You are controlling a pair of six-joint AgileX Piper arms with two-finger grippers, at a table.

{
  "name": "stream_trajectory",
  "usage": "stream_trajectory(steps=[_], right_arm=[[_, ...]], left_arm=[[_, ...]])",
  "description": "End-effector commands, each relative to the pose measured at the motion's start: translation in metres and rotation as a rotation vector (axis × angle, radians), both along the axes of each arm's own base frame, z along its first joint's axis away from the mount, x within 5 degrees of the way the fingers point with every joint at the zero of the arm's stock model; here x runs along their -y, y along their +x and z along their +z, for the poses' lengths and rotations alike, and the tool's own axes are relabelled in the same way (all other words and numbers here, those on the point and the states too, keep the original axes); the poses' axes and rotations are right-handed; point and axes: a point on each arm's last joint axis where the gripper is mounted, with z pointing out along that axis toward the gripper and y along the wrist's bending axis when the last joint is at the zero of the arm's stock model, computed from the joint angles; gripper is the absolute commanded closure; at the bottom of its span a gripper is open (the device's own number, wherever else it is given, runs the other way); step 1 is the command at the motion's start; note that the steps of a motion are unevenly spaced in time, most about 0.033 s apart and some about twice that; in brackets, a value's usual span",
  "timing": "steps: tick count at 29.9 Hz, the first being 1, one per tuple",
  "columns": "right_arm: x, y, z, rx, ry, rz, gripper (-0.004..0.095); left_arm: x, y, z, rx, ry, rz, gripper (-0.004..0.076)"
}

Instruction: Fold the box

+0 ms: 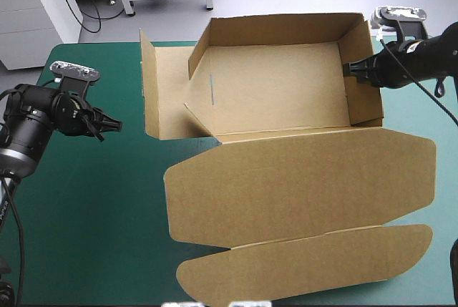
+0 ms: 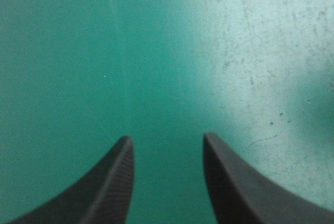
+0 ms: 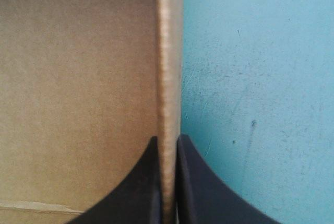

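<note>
- Brown box (image 1: 286,92) sits mid-table on the teal-green cover (image 1: 86,214), far and right walls raised, lid flat toward the near edge.
- Right gripper (image 3: 168,139) pinches the right wall.
- Left gripper (image 2: 167,145) hangs spread over bare cover, left of the box.

You had: box (image 1: 286,178) plain brown, unprinted; cover (image 1: 93,207) teal-green, flecked with small dark marks; fingers (image 2: 109,192) black.
</note>
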Motion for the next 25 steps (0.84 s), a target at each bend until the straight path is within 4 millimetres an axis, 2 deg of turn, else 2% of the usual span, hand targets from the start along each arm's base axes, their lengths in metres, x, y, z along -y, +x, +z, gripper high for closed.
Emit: stream_trajectory(steps=[1,3,7,11,18,25], right_arm=[[-0.002,-0.015,0.022,0.102,0.041,0.000,0.0928],[-0.002,-0.015,0.020,0.097,0.040,0.002,0.0927],[-0.004,-0.015,0.016,0.085,0.057,0.019,0.0927],[-0.006,-0.013,0.008,0.063,0.066,0.046,0.0928],[-0.002,-0.010,-0.012,0.008,0.004,0.057,0.0927],[-0.006,0.009,-0.027,-0.008,0.068,0.067,0.0927]], left_arm=[[0.006,-0.004,0.017,0.082,-0.082,-0.006,0.0185],[0.009,-0.004,0.017,0.083,-0.131,-0.008,0.0159],[0.018,-0.004,0.018,0.086,-0.254,-0.010,0.0176],[0.030,-0.003,0.021,0.102,-0.389,-0.039,0.0211],[0.051,-0.004,0.031,0.148,-0.589,-0.199,0.0285],[0.064,-0.007,0.040,0.157,-0.759,-0.270,0.0295]])
